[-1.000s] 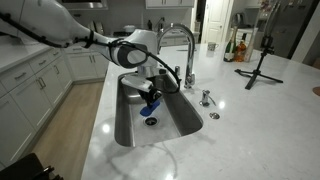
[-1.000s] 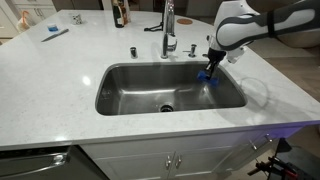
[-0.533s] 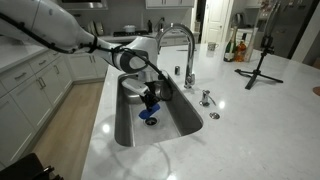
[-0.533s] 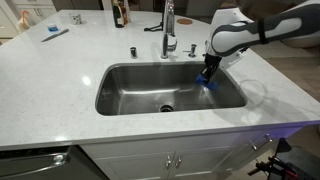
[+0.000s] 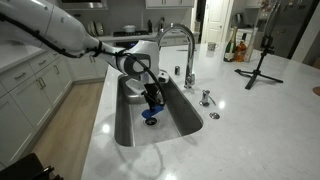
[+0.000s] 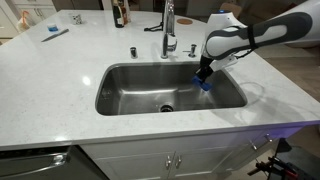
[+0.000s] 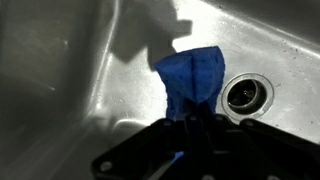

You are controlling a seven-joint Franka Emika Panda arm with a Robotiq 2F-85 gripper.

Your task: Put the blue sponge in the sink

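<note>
The blue sponge (image 7: 192, 78) hangs folded from my gripper (image 7: 192, 128), which is shut on its middle. It dangles inside the sink (image 7: 70, 60), just beside the round drain (image 7: 246, 94), above the steel floor. In both exterior views the gripper (image 5: 152, 100) (image 6: 205, 72) is lowered into the basin (image 5: 178, 122) (image 6: 135, 92) with the sponge (image 5: 149, 116) (image 6: 202, 84) below it. The sponge is near the basin's end wall in an exterior view. Whether the sponge touches the floor I cannot tell.
A tall arched chrome faucet (image 5: 180, 45) (image 6: 168, 25) stands behind the sink. Small fittings (image 5: 206, 98) sit on the white counter (image 6: 60, 70). A black tripod (image 5: 260, 62) and bottles (image 5: 236, 46) are farther off. A dark bottle (image 6: 120, 12) stands at the counter's back.
The arm has carried the sponge lower into the basin and slightly toward the drain. The grip has stayed shut.
</note>
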